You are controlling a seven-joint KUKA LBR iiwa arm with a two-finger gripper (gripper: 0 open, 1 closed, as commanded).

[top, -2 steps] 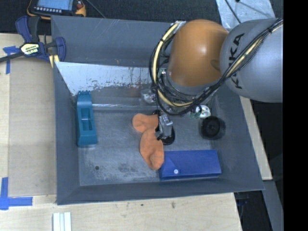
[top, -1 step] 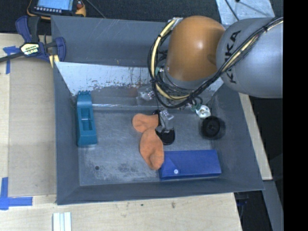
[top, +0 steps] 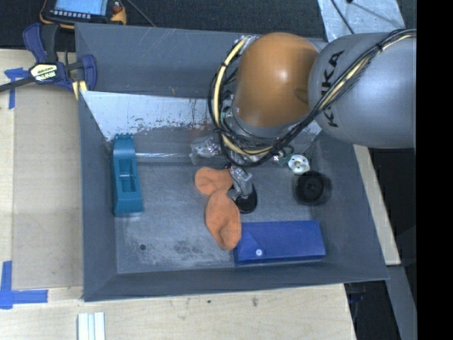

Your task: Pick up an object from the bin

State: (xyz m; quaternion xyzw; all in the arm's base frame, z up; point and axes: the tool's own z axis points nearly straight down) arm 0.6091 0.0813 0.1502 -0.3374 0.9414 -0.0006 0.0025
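Orange wrist cover (top: pixel 276 76), hand (top: pixel 242 190) low beside orange cloth (top: pixel 221 217), grip state unclear

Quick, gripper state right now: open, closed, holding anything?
Gripper: open or shut cannot be told; it is down at the right edge of the orange cloth, with nothing visibly held.

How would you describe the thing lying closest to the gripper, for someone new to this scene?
Look in the grey bin, at the middle of its floor, just left of the gripper. There lies a crumpled orange cloth, its lower end beside a flat blue box. It is the only soft, orange thing on the floor; the box and the dispenser at the left are hard and blue.
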